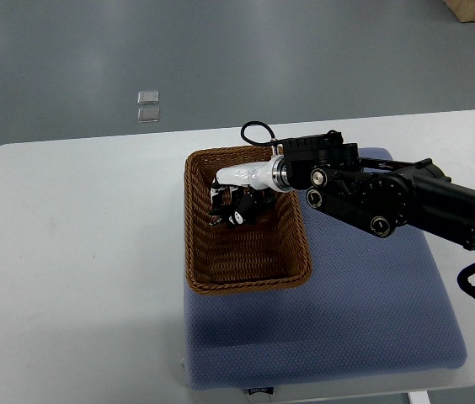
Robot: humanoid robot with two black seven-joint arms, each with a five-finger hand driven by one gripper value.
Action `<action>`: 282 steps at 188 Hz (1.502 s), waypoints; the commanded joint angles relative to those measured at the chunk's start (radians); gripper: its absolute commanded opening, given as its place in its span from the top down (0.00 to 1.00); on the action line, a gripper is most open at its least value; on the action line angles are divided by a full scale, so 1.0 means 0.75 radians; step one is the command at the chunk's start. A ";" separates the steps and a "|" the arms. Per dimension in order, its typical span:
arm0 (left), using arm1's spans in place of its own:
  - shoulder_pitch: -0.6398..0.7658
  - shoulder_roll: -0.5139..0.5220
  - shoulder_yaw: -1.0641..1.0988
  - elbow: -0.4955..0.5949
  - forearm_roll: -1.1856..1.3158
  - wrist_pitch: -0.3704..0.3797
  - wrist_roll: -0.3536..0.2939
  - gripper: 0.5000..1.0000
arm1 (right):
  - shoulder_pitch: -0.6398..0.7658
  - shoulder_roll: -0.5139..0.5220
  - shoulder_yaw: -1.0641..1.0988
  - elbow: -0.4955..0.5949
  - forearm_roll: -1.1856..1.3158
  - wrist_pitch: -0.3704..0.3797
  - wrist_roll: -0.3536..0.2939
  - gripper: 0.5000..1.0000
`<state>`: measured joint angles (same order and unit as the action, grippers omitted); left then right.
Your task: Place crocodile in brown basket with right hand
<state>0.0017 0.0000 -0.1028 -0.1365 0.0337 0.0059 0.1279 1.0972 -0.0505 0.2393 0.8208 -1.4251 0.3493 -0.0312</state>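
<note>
Reaching down into the brown basket, the right hand is seen as a dark cluster over the far half of the basket floor. Whether its fingers are spread, pressed together or pinched on something cannot be told, since they are merged into one black mass with a few pale spots. The crocodile cannot be made out apart from that mass, so its place is not settled: if it is there, it is hidden under or within the hand, inside the basket. Behind the hand a white wrist piece is laid across the basket's far right corner, and it is joined to the black forearm, which is brought in from the right edge. A black cable loop is raised just beyond the basket's far rim. The basket is set on the far left part of a blue-grey mat, which is spread on a white table
</note>
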 commanded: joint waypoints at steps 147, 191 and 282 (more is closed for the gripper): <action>0.002 0.000 0.000 0.008 0.000 0.000 -0.001 0.00 | -0.123 -0.062 0.730 0.000 0.276 -0.253 0.011 0.19; 0.002 0.000 0.002 0.006 0.000 0.000 0.001 0.00 | -0.314 -0.043 1.084 -0.037 0.824 -0.365 0.181 0.17; 0.000 0.000 0.004 0.006 0.000 0.000 -0.001 0.00 | -0.547 -0.098 1.199 -0.201 2.033 -0.124 0.199 0.14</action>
<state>0.0015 0.0000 -0.0996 -0.1289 0.0339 0.0062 0.1274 0.7345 -0.1192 1.1359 0.6715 0.0485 0.1823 0.1177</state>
